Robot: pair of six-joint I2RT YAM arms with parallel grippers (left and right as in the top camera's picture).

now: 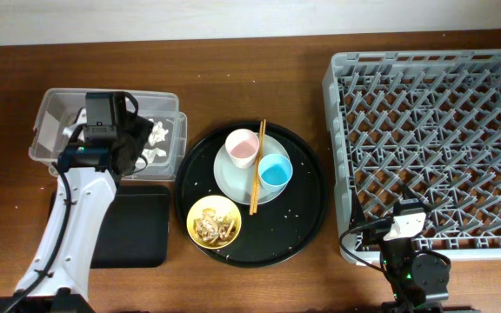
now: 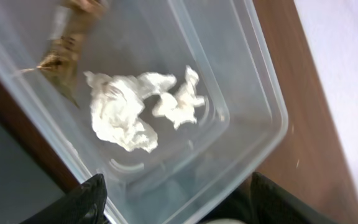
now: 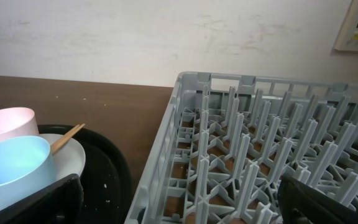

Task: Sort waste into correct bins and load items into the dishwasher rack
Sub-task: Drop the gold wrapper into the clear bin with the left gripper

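- Our left claw (image 2: 179, 200) hangs over the tub (image 2: 253, 93), its fingers (image 2: 89, 199) spread with nothing between them.
- The tissue (image 2: 129, 109) lies crumpled on the tub's floor. A blurred brown scrap (image 2: 64, 53) sits near it, by one wall.
- The black bin (image 1: 133, 230) lies just in front of the tub, partly under our left arm.
- On the round tray (image 1: 307, 204) we see the plate (image 1: 233, 184) carrying the pink cup (image 1: 243, 148) and the blue cup (image 1: 275, 170), both upright and side by side.
- The chopsticks (image 1: 257, 169) lie across the plate, between the two cups.
- The bowl (image 1: 193, 217) rests on the round tray just beside the plate, with food scraps (image 1: 213, 228) in it.
- Our right claw (image 3: 179, 193) is spread wide and holds nothing. It is at the near left corner of the rack (image 3: 241, 143), which stands to the right of the round tray.
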